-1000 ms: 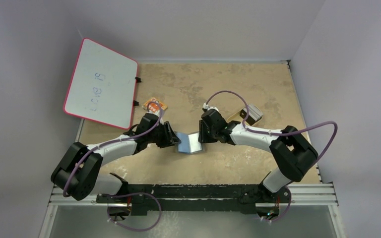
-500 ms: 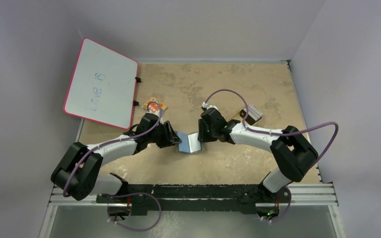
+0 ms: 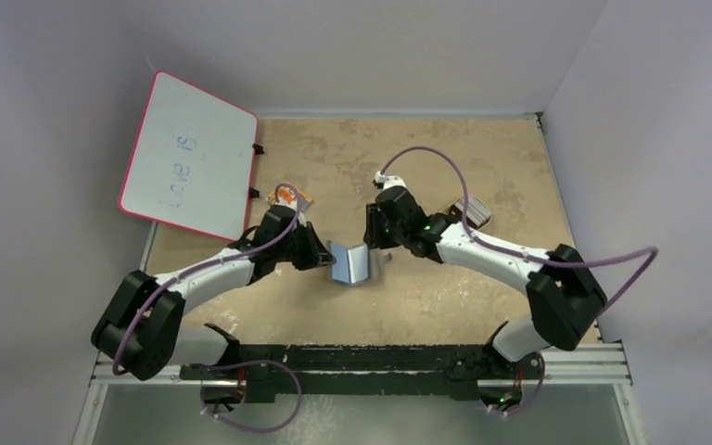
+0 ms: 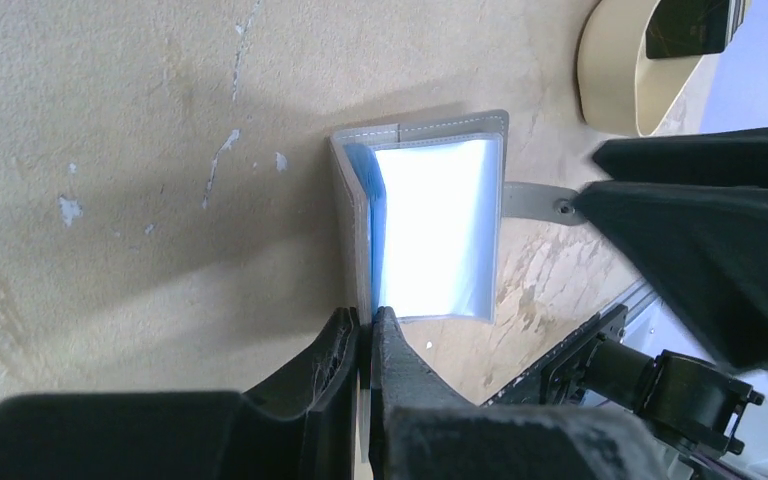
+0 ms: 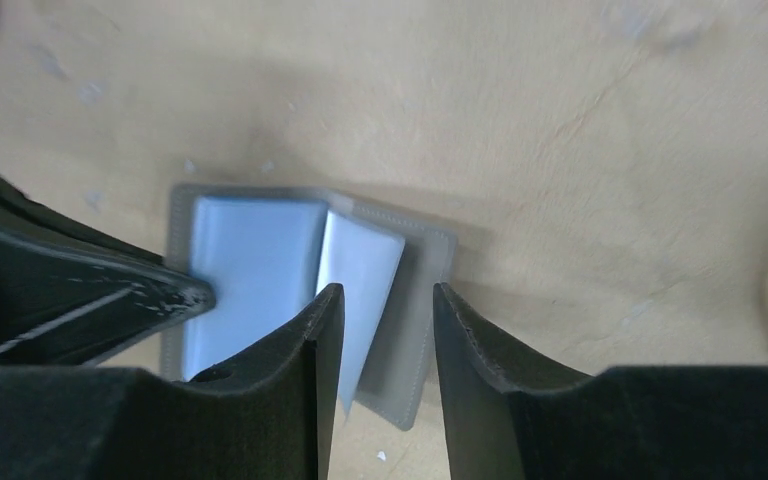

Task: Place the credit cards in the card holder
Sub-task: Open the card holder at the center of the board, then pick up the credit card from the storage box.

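The card holder (image 3: pixel 349 264) stands open in a V on the table, grey outside and light blue inside. My left gripper (image 3: pixel 321 256) is shut on its left flap; in the left wrist view the jaws (image 4: pixel 368 335) pinch the edge of the card holder (image 4: pixel 430 230). My right gripper (image 3: pixel 376 237) is open and empty just beyond the right flap. In the right wrist view its open gripper (image 5: pixel 380 305) hovers over the card holder's (image 5: pixel 260 250) right flap. The grey-silver credit cards (image 3: pixel 472 211) lie at the back right by the tan tray.
A tan oblong tray (image 4: pixel 615 75) sits right of the card holder, mostly hidden by my right arm in the top view. A red-framed whiteboard (image 3: pixel 190 158) leans at the back left. A small orange packet (image 3: pixel 287 195) lies near the left arm.
My right gripper has opened, let go of the right flap and drawn back from it. The card holder has folded from nearly flat into a narrower V. My left gripper has closed on the left flap.
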